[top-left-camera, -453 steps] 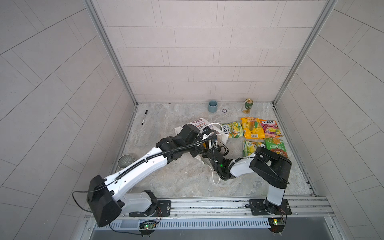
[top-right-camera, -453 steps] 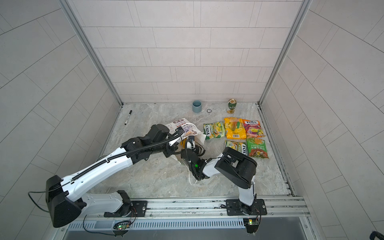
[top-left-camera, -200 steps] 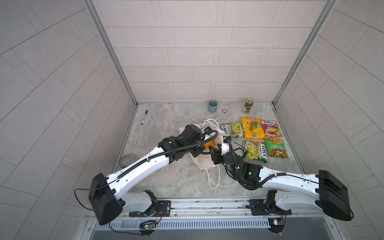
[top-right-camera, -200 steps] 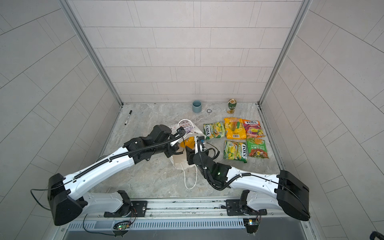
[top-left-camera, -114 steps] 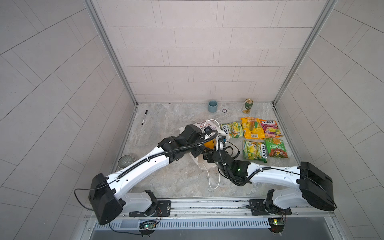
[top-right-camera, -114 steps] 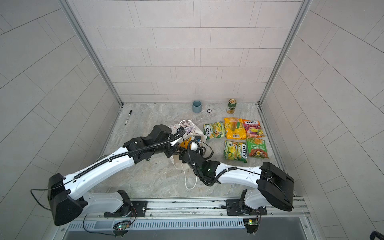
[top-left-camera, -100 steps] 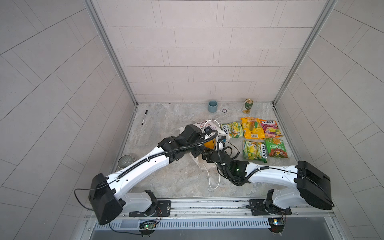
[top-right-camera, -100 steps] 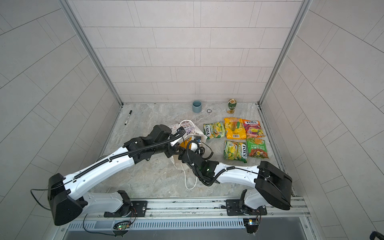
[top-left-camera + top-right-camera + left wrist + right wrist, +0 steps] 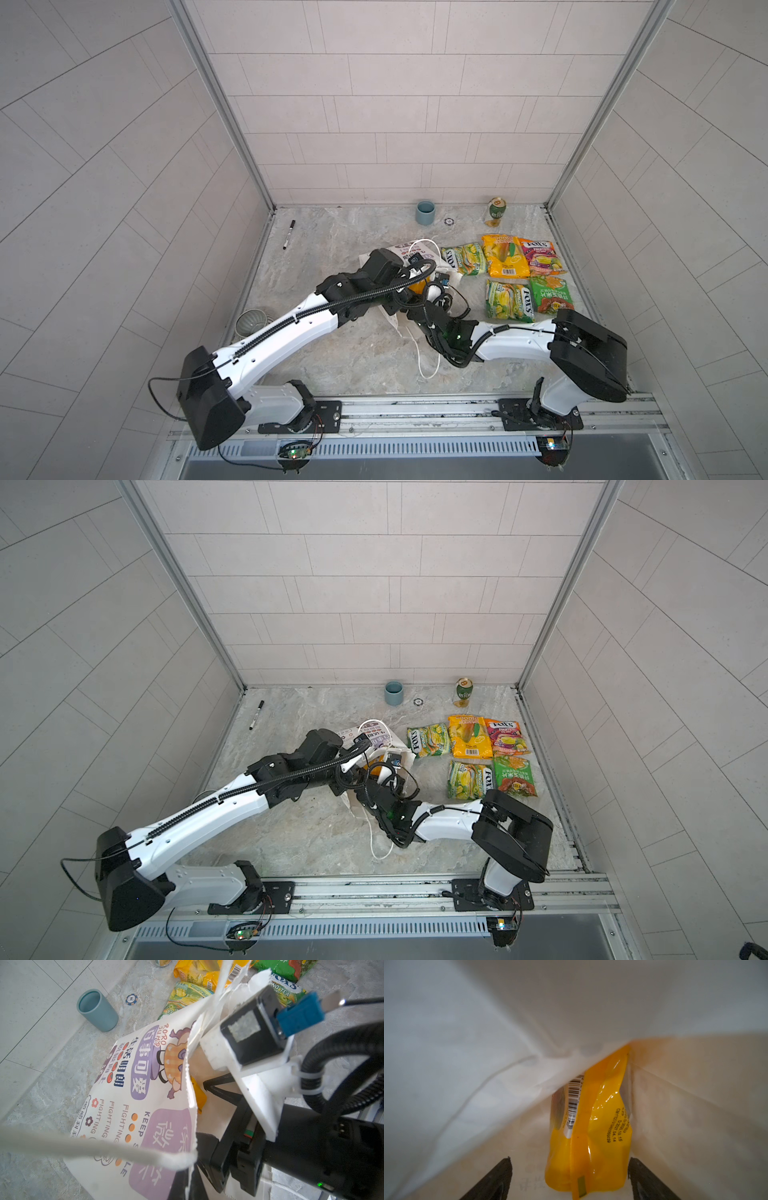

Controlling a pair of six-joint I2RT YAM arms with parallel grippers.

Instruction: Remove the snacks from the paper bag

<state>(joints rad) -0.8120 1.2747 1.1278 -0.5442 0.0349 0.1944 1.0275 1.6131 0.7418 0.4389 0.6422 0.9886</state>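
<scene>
The white paper bag lies on its side on the stone floor, its cartoon print up. My left gripper is shut on the bag's upper edge and holds the mouth apart. My right gripper is inside the bag, open. A yellow snack packet with a barcode lies between its two black fingertips, untouched by either. A bit of that packet shows through the mouth in a top view. Several more snacks lie flat on the floor to the right of the bag.
A blue cup, a poker chip and a green-and-gold can stand along the back wall. A black marker lies at the back left. A grey ribbed cup rests against the left wall. One white cord handle trails toward the front.
My right gripper has opened wider and gone deeper into the bag's mouth while its arm folded back. The left gripper keeps its hold on the bag's edge.
</scene>
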